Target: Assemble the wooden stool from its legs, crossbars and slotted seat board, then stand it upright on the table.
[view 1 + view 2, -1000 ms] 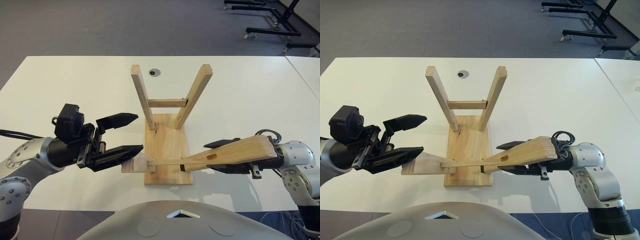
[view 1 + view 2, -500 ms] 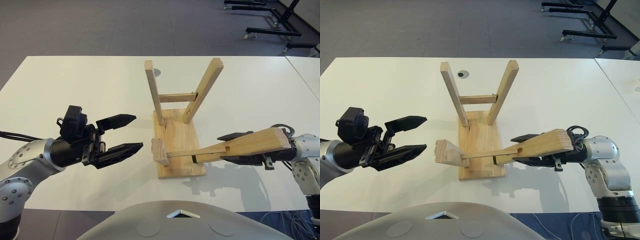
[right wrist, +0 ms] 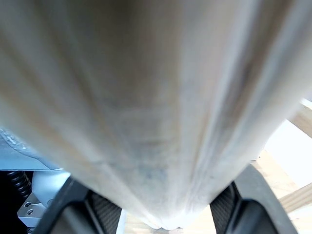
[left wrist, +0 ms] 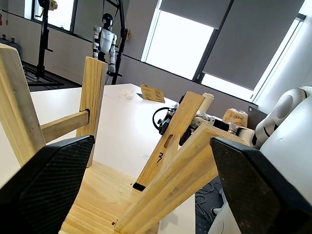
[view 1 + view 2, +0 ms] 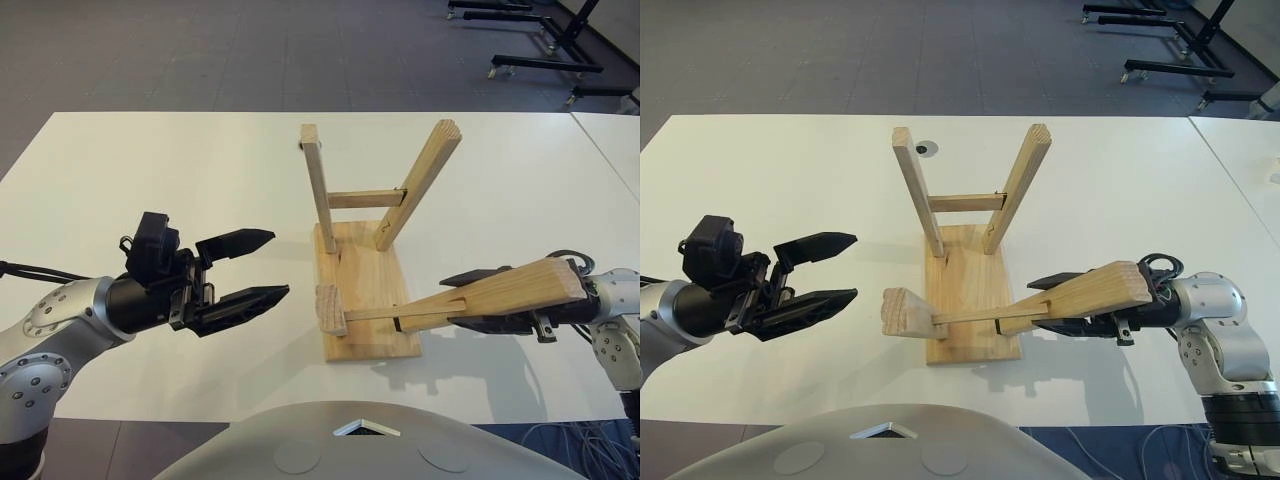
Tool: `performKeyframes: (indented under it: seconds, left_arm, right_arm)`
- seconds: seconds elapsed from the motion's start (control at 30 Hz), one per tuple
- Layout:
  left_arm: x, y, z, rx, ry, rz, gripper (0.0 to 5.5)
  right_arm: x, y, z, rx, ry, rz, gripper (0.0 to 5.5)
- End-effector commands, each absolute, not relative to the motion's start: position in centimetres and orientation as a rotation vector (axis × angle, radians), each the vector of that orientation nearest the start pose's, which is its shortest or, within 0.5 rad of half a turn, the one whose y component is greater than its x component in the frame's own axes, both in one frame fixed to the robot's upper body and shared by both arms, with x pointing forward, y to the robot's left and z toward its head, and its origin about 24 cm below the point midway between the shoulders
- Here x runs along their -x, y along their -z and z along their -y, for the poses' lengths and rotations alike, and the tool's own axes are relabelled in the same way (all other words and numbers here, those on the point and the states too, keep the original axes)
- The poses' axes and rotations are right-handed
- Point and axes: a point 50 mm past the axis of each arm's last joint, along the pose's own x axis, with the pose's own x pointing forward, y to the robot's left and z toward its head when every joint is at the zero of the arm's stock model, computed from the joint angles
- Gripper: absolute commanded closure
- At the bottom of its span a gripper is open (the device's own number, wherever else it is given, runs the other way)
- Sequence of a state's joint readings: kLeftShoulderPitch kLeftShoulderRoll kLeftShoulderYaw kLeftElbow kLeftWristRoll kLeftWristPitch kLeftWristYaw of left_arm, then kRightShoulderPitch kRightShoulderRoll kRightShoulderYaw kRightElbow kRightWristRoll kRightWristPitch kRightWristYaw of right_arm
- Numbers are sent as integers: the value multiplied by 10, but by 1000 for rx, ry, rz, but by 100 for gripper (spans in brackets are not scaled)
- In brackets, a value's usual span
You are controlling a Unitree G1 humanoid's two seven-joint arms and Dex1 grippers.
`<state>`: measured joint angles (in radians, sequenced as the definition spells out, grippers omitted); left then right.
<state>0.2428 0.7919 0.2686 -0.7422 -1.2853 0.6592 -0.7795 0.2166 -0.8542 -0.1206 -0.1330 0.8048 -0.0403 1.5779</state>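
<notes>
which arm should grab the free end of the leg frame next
Probably left: the left claw, open, sits beside the free leg; the right claw is shut on the other leg.

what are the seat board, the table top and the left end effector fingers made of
The seat board looks like pale bare wood: grain lines show, no gloss. The table has a smooth, uniform white top, perhaps laminate or paint; I cannot tell which. The left end effector has black fingers with a fine gridded texture, likely rubber or plastic.
</notes>
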Motion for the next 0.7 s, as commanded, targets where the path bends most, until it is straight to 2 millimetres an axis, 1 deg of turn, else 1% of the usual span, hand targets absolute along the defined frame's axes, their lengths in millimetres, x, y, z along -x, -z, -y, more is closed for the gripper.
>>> performKeyframes:
  seconds: [0.03, 0.37, 0.7]
  left_arm:
    - [-155, -166, -175, 334, 1282, -165, 115]
    - [-156, -164, -171, 330, 1287, -165, 115]
    - [-158, -162, -166, 332, 1289, -154, 115]
  right_arm:
    - [-156, -91, 252, 58, -1554, -217, 345]
    - [-152, -82, 254, 114, -1579, -243, 345]
    - [-153, -80, 258, 100, -1590, -287, 345]
